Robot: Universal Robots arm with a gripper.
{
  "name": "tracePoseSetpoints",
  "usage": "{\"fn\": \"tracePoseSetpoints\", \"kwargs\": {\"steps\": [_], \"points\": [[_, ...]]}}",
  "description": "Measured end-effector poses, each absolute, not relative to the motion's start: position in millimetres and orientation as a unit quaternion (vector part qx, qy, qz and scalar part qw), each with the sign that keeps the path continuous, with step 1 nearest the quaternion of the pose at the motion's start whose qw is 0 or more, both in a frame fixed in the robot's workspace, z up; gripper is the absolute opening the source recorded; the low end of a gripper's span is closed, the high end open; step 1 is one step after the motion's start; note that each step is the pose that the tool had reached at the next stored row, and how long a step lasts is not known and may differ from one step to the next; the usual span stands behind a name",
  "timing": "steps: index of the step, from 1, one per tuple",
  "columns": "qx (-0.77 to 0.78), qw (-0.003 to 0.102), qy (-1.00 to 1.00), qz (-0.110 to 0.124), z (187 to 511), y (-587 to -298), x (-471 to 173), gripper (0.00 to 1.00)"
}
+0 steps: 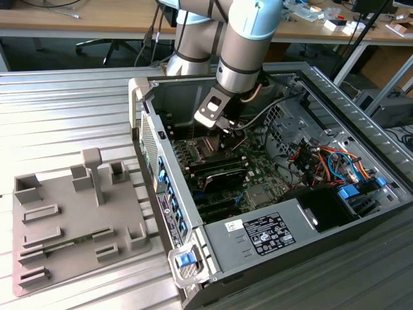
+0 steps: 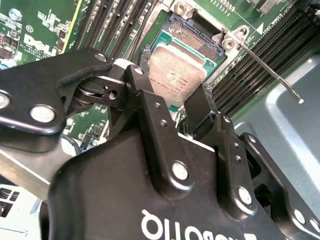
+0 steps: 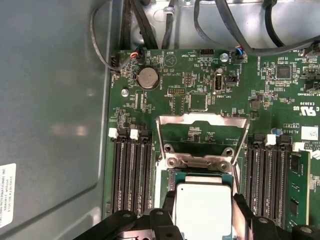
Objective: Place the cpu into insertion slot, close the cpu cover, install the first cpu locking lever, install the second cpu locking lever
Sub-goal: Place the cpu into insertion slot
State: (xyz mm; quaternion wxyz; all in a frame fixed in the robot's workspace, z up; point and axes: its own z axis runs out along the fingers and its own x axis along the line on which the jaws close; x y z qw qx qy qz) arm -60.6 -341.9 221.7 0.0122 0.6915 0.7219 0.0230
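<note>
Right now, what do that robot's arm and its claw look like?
The arm is fat silver-grey tubing with pale blue joint caps; a dark cable runs from its wrist. The gripper is matte black, with two jointed fingers pinned by silver rivets and white lettering on its body.

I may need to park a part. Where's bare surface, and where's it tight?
Free: the slatted table on the exterior view's left, between the grey fixture tray and the far desk. Tight: around the insertion slot, where the gripper holds the cpu between memory slots, beside the open cpu cover.
</note>
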Motion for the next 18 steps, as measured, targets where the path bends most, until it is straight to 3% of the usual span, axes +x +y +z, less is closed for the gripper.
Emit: {"fn": "tracePoseSetpoints", "kwargs": {"steps": [18], "points": [[0.714, 0.013, 0.7, 0.023, 216.1, -341.7, -60.9, 0.53]]}}
